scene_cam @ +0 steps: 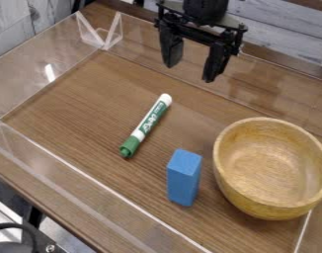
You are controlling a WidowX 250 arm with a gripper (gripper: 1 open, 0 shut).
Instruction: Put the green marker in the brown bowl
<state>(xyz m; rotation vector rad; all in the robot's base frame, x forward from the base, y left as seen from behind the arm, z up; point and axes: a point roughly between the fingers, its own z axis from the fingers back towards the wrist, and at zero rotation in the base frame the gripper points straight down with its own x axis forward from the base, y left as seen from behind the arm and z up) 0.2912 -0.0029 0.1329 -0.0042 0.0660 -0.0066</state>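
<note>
The gripper (192, 57) hangs black at the far middle of the scene, pointing down, its jaws spread and holding nothing, well apart from everything below. The surface (85, 109) is dark wood-grain, ringed by low clear plastic walls (32, 163). Three loose things lie on it: one marker (146, 126), one block (185, 177), one bowl (271, 166). The marker lies flat near the middle, slanted, green cap end toward the near left, outside the bowl. The blue block stands just left of the tan bowl, at the near right.
</note>
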